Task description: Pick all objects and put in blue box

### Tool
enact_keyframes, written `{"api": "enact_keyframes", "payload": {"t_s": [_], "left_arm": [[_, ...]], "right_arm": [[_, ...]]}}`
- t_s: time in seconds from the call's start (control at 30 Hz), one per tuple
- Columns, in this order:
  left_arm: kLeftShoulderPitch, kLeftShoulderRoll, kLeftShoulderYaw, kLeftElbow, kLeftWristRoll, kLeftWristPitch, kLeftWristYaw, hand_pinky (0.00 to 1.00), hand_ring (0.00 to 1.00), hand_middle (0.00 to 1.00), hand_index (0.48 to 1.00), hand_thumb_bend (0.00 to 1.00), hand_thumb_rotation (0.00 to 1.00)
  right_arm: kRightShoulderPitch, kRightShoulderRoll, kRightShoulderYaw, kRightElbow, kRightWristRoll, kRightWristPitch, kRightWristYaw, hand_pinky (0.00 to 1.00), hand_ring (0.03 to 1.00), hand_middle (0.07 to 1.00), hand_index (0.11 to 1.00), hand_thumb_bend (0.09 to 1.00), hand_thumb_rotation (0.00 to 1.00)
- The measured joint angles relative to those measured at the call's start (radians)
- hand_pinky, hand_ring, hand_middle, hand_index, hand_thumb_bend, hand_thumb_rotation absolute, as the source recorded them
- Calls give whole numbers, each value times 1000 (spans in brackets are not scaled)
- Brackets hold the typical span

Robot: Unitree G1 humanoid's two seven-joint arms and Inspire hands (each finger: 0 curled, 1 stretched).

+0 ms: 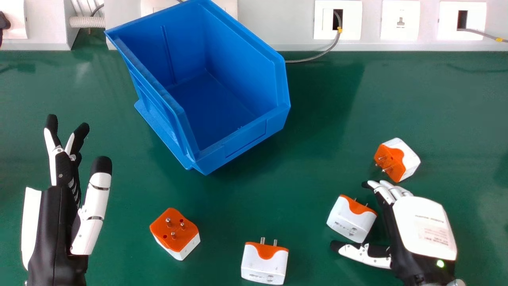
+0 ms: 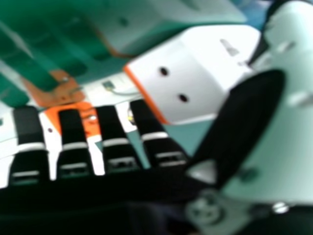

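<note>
fingers [image 1: 391, 191] on the right hand [image 1: 424, 228] were extended and apart from the thumb, with the nearest adapter [image 1: 349, 224] in the gap between them; whether either side touched it could not be told. in the right hand view, that white and orange piece turned two dark holes to the camera. the left hand [image 1: 55, 218] was open too, its thumb standing away from the fingers, at the left of the head view.

just beyond the right fingertips, the far adapter [image 1: 410, 161] lay on the green surface [image 1: 317, 155], its pins pointing mostly left. the middle adapter [image 1: 264, 264] sat near the close edge of the view, pins toward the box side. to its left, the left adapter [image 1: 174, 234] rested with its pins up. all four were outside the blue box [image 1: 246, 137], which stood upright and askew farther back, left of centre, its low front facing near and rightward. behind it ran a pale panel [image 1: 278, 24] with sockets [image 1: 401, 31] and a grey cable [image 1: 309, 59].
</note>
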Motion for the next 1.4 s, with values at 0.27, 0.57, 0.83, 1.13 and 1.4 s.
{"api": "enact_keyframes", "payload": {"t_s": [0.27,0.57,0.83,1.13,1.4], "left_arm": [[9,-6,0,-12,-1,0,0,995,974,955,944,418,850],[22,-13,0,-31,-9,4,-2,982,969,951,935,437,838],[44,-13,1,-53,-17,21,-7,986,976,961,944,435,827],[46,-16,-1,-69,-7,32,-3,959,967,956,940,436,837],[59,-30,-9,-95,-3,52,-4,962,968,958,943,389,799]], "right_arm": [[-50,-5,35,16,-3,42,7,590,668,694,682,576,214],[-113,17,71,59,9,55,-21,220,278,433,491,516,4],[-139,20,90,27,-2,158,42,86,149,257,482,493,139],[-120,24,92,-52,38,178,97,229,367,571,497,488,156],[-76,16,81,-147,43,204,149,124,192,287,478,490,153]]}}
